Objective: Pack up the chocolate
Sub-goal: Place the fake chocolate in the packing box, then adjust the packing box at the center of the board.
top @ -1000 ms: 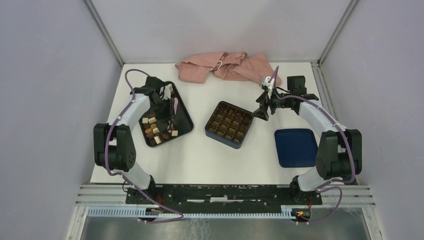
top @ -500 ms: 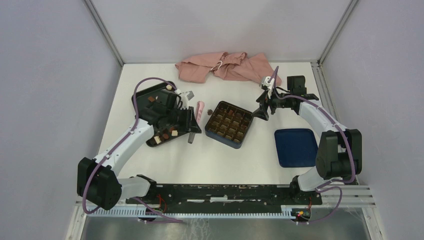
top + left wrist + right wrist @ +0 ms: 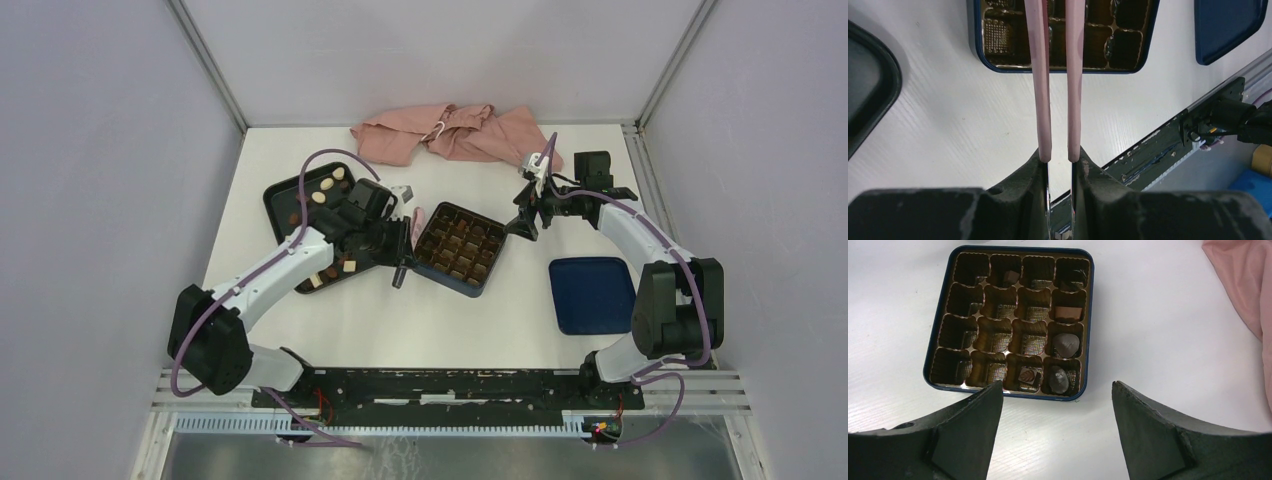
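My left gripper is shut on a pair of pink tongs. The tongs reach over the left edge of the dark blue box with the brown gridded insert. Their tips run out of the left wrist view, so I cannot tell if they hold a piece. Several chocolate pieces sit in the box's cells. More chocolate pieces lie on the black tray. My right gripper is open and empty beside the box's right corner.
A dark blue lid lies at the right. A crumpled pink cloth lies along the back edge. The arm mounting rail runs along the near edge.
My left arm has swung right from over the black tray to the box's left edge, carrying the pink tongs. The right arm has not moved.
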Available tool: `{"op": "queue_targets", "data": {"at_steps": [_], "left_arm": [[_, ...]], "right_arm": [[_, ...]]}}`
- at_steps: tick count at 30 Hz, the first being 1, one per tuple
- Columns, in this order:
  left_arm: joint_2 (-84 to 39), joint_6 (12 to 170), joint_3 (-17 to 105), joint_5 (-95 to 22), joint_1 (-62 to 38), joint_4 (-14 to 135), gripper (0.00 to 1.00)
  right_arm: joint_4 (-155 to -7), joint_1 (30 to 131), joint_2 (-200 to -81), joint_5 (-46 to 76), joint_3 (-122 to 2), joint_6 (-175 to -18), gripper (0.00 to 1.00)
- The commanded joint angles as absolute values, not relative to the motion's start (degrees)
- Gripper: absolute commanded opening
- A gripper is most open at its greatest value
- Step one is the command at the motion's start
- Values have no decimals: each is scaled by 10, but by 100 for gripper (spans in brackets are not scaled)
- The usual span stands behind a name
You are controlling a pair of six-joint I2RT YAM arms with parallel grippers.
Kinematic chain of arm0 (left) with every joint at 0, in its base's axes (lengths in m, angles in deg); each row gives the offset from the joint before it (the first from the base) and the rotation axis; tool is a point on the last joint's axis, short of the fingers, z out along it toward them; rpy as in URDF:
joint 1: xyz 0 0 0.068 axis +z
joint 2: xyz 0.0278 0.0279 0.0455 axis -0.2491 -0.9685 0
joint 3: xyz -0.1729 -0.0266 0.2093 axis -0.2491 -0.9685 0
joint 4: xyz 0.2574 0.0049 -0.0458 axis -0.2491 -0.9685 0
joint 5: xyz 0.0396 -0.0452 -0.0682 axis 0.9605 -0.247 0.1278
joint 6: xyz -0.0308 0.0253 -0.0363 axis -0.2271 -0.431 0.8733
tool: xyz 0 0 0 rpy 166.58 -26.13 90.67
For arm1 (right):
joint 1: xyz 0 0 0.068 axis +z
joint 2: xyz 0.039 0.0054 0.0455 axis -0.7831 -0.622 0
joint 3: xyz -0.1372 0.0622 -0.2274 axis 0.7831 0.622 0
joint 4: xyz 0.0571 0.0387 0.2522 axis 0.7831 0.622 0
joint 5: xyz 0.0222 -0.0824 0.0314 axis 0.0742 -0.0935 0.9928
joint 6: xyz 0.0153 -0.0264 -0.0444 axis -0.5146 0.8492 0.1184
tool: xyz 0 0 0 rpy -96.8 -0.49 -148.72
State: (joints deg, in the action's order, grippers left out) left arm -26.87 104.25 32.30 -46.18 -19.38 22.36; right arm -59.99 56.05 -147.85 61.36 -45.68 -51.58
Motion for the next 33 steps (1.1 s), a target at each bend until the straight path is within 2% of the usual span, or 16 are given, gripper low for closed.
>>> {"op": "queue_targets", "data": {"at_steps": [1, 15, 21, 25, 33], "left_arm": [[-270, 1018, 357, -440, -189, 211, 3], [-243, 976, 299, -428, -186, 291, 4], [-197, 944, 297, -430, -157, 313, 4], [-184, 904, 307, -437, -128, 303, 4], [-150, 856, 276, -384, -91, 307, 4]], "right_arm": [[-606, 562, -1477, 622, -466, -508, 85], [-643, 582, -1490, 567, -442, -496, 86], [-704, 618, -1453, 532, -396, -389, 91], [-634, 634, -1477, 557, -451, -285, 91], [-618, 674, -1552, 455, -550, -355, 85]]}}
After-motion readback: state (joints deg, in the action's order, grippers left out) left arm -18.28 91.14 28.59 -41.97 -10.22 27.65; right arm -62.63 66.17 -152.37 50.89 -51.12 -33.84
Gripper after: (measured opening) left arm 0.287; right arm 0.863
